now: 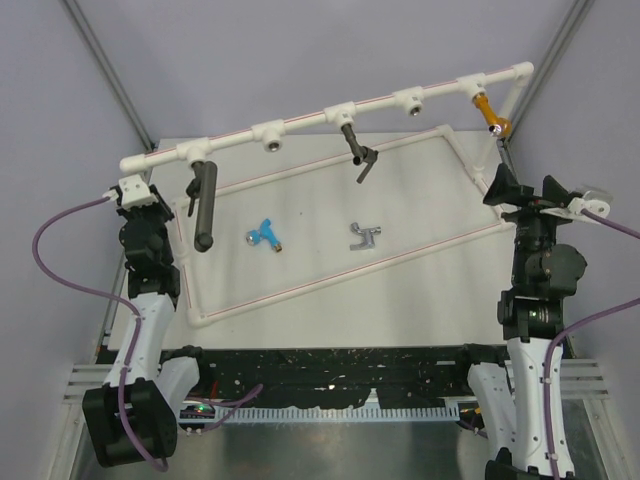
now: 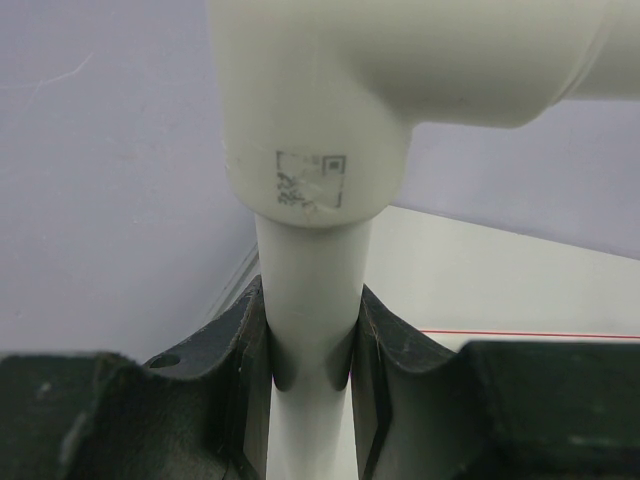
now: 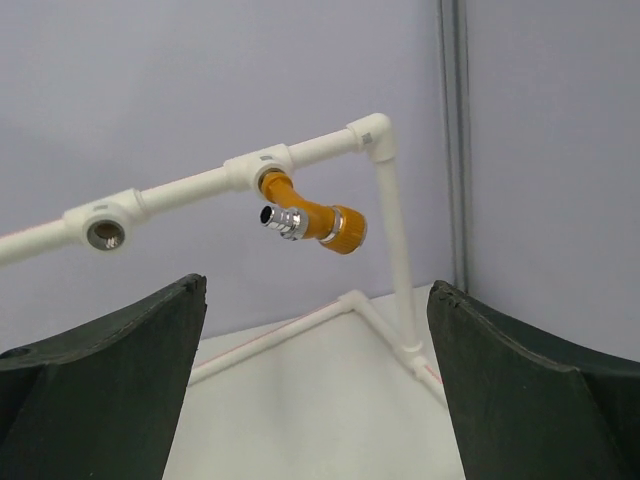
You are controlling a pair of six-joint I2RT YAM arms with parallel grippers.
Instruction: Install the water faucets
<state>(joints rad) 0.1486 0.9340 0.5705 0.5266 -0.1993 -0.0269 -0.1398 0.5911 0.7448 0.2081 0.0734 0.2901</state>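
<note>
top external view, from the arm bases outward: the left gripper (image 1: 137, 192) sits at the left corner of a white plastic pipe frame (image 1: 330, 108). in the left wrist view its black fingers (image 2: 240, 350) are clamped on the frame's upright tube, just under an elbow joint. the right gripper (image 1: 525, 192) hovers near the frame's right end. the right wrist view shows its two dark fingers (image 3: 120, 370) spread wide with nothing between them.

on the white table (image 1: 420, 300), inside the frame's low rectangle, lie a bright blue tap-shaped faucet (image 1: 265, 234) and a silver-grey metal faucet (image 1: 365, 237). the silver-grey one is well apart to the right of the blue one, and no gripper touches either.

farther back, the raised top rail carries a row of sockets. a long dark grey cylinder (image 1: 205, 205) hangs from the leftmost one and a small dark lever fitting (image 1: 358, 150) from the middle one. an orange-gold faucet (image 1: 491, 113) with a chrome tip sits in the rightmost, just beside the corner elbow. the round sockets (image 1: 272, 143) in between show open mouths.
</note>
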